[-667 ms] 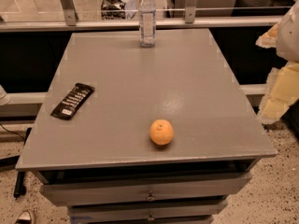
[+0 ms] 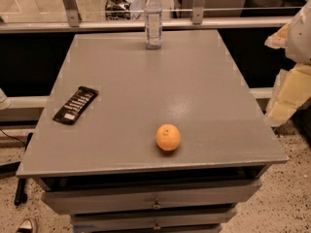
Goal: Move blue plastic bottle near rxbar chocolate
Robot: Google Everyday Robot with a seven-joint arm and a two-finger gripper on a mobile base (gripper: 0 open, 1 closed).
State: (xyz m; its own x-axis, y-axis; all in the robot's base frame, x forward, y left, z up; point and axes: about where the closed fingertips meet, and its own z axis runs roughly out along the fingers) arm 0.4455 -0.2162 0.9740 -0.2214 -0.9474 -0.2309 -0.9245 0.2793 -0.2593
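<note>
Black wrapper of rxbar chocolate (image 2: pixel 76 105) carries white lettering; we cannot read it. Pale label on blue plastic bottle (image 2: pixel 153 17), print illegible to us. Gripper (image 2: pixel 287 95) off right edge of gray table (image 2: pixel 204 101), touching nothing; its fingers are apart. Bottle upright at table's far edge, middle. Bar flat near table's left edge. Orange (image 2: pixel 168 137) near table's front edge.

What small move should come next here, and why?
Probably swing the cream arm toward the tall clear plastic bottle, standing untouched at the grey table's far edge, apart from the flat black-wrapped bar at left. The gripper is in view at the right edge.
</note>
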